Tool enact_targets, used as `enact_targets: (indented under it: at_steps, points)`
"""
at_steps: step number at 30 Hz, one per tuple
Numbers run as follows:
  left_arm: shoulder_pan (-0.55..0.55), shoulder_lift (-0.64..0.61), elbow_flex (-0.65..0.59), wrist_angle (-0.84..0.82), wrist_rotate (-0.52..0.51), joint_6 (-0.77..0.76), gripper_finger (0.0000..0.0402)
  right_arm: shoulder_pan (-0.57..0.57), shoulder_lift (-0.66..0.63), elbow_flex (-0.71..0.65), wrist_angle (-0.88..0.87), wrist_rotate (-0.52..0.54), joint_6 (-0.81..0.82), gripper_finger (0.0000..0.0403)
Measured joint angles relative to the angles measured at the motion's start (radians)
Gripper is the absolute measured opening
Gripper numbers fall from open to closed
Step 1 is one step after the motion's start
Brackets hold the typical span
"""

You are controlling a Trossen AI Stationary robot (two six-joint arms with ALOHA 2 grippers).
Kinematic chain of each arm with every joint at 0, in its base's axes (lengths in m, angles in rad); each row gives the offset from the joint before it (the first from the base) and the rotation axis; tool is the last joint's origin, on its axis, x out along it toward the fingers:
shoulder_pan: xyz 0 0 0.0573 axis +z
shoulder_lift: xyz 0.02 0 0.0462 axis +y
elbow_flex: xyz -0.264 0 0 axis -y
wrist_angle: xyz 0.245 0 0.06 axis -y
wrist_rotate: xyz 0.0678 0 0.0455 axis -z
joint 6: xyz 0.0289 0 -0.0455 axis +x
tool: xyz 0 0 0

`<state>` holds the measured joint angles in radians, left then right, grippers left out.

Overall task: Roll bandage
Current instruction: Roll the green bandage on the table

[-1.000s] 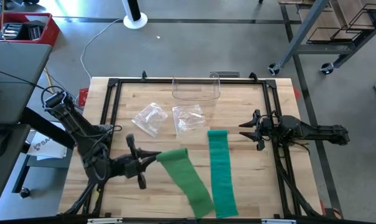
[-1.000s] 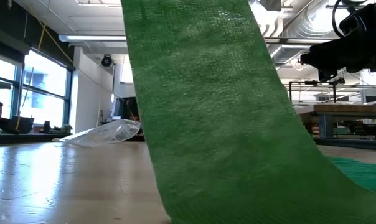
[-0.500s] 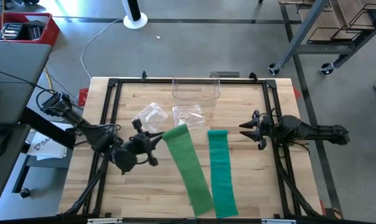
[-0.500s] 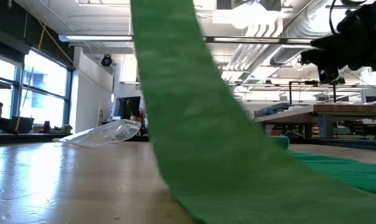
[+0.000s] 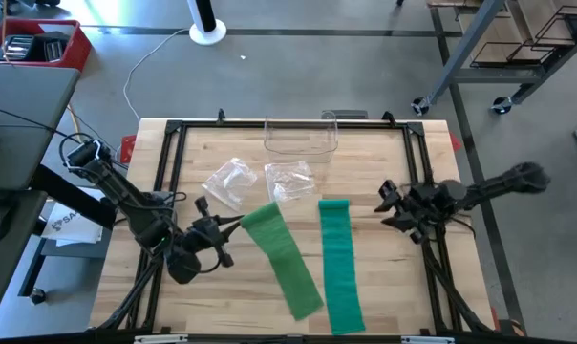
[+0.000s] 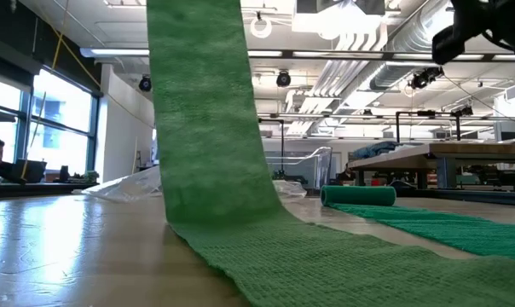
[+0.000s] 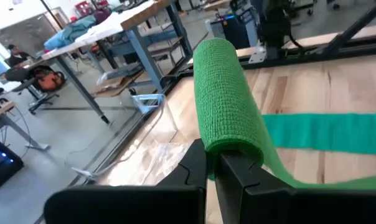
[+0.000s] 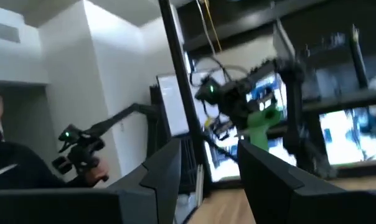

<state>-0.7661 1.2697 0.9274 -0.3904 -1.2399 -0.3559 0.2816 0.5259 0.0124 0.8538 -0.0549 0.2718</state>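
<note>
Butcher-block tabletop (image 5: 222, 287), pale wood with visible plank seams, bounded by a black metal frame (image 5: 174, 129); grey concrete floor around it. Room beyond, in the low view: open workshop with exposed ceiling ducts, tall windows, further workbenches.

Item 1: light green bandage (image 5: 281, 258), woven crepe with a fine waffle texture. One strip, running from about 6 o'clock on the table up toward centre; its upper end is lifted off the wood and stands as a tall band in the low view (image 6: 202, 119). In the left wrist view the raised end curls over into a rounded fold (image 7: 228, 106).

Item 2: darker teal-green bandage (image 5: 338, 263), same weave, lying flat and straight just beside item 1, toward 5 o'clock; its far end is a small rolled cylinder (image 6: 357, 195).

Item 3: two crumpled clear plastic wrappers (image 5: 229, 182) (image 5: 290, 182), near centre toward 12 o'clock.

Item 4: clear rectangular plastic bin (image 5: 300, 137), at 12 o'clock by the frame.

Left gripper (image 5: 229, 227): at 9 o'clock of centre, clenched on the lifted end of the light green bandage, dark fingers (image 7: 241, 171) pinching the fold.

Right gripper (image 5: 388, 204): at 3 o'clock, above the table, fingers parted, grasping nothing.
</note>
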Motion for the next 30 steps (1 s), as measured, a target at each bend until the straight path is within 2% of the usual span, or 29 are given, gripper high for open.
enact_targets:
  at_steps: [4, 6, 10, 16, 24, 30]
  points:
    - [-0.008, 0.001, -0.041, -0.015, -0.002, -0.052, 0.0006, 0.101, 0.236, 0.075, 0.004, 0.106, 0.050, 0.0150]
    - [-0.007, 0.001, -0.062, -0.015, -0.003, -0.091, 0.0006, 0.137, 0.350, 0.135, 0.003, 0.111, 0.080, 0.0150]
    - [0.003, 0.001, -0.092, -0.016, -0.005, -0.149, 0.0005, 0.190, 0.580, 0.279, -0.073, 0.083, 0.088, 0.0150]
    - [0.034, 0.001, -0.118, -0.016, -0.005, -0.191, 0.0005, 0.236, 0.873, 0.522, -0.250, -0.036, 0.033, 0.0150]
    - [0.088, 0.000, -0.161, -0.007, 0.004, -0.266, 0.0008, 0.312, 1.210, 0.937, -0.730, -0.048, -0.143, 0.0150]
    - [0.094, 0.001, -0.162, -0.002, 0.005, -0.289, 0.0010, 0.339, 1.414, 1.240, -1.086, 0.018, -0.234, 0.0150]
